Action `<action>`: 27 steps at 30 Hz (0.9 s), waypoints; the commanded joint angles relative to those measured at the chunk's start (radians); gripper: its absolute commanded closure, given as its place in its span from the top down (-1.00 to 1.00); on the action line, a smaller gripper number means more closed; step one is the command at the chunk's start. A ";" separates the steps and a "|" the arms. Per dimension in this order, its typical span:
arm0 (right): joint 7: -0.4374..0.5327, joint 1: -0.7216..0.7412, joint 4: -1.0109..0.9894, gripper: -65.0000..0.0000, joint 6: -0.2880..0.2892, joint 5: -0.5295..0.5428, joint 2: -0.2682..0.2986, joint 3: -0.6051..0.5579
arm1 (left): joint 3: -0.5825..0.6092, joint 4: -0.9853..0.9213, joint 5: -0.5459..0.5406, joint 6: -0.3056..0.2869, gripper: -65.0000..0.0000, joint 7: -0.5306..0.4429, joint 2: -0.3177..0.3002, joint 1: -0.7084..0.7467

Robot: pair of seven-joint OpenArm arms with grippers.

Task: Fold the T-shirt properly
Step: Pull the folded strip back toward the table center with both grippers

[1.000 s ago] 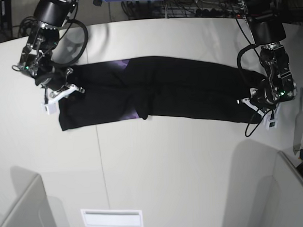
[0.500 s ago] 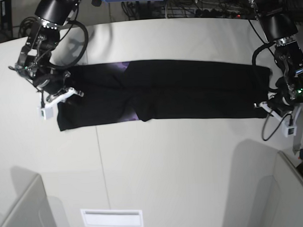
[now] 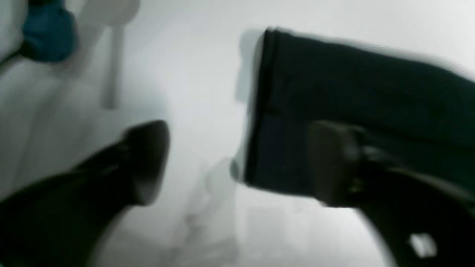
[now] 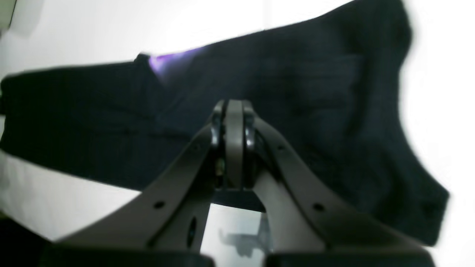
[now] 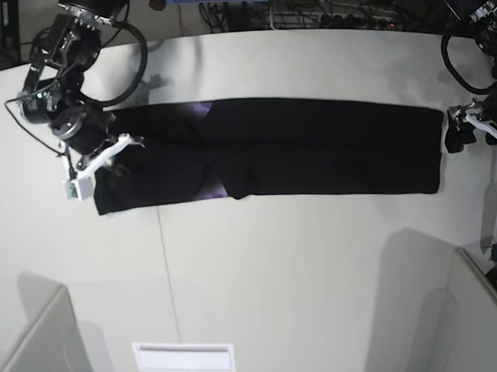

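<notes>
One T-shirt (image 5: pixel 272 148), two end effectors: left (image 5: pixel 465 133), right (image 5: pixel 117 151)

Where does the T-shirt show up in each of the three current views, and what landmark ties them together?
Base: the T-shirt lies as a long black band across the table's middle.
Left wrist: its squared end fills the upper right, beyond the open left gripper.
Right wrist: it spans the frame behind the shut right gripper.
Shared landmark: the purple patch shows in base and right wrist; the left wrist view lacks it.

left wrist view motion-blurred, T-shirt (image 3: pixel 356 96) cut off at right edge, blue object (image 3: pixel 48 33) unidentifiable
</notes>
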 commanded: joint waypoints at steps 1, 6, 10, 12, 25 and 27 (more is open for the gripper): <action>0.021 0.005 0.017 -1.00 0.007 0.021 0.006 -0.010 | -0.006 -0.011 -0.017 -0.002 1.00 -0.035 -0.022 -0.005; 0.021 0.004 0.017 -1.00 0.005 0.021 0.006 -0.067 | 0.075 -0.167 -0.015 -0.002 1.00 -0.084 -0.028 -0.074; 0.023 0.004 0.017 -1.00 0.005 0.021 0.006 -0.073 | 0.105 -0.275 -0.015 -0.002 1.00 -0.085 -0.022 -0.146; 0.023 0.004 0.017 -1.00 0.005 0.021 0.006 -0.073 | 0.105 -0.319 -0.015 -0.002 1.00 -0.085 -0.020 -0.173; 0.023 0.002 0.017 -1.00 0.007 0.018 0.015 -0.064 | 0.290 -0.473 -0.014 0.003 -0.23 -0.224 -0.028 -0.187; 0.023 0.002 0.017 -1.00 0.007 0.018 0.015 -0.064 | 0.290 -0.468 -0.014 0.003 -0.73 -0.224 -0.034 -0.184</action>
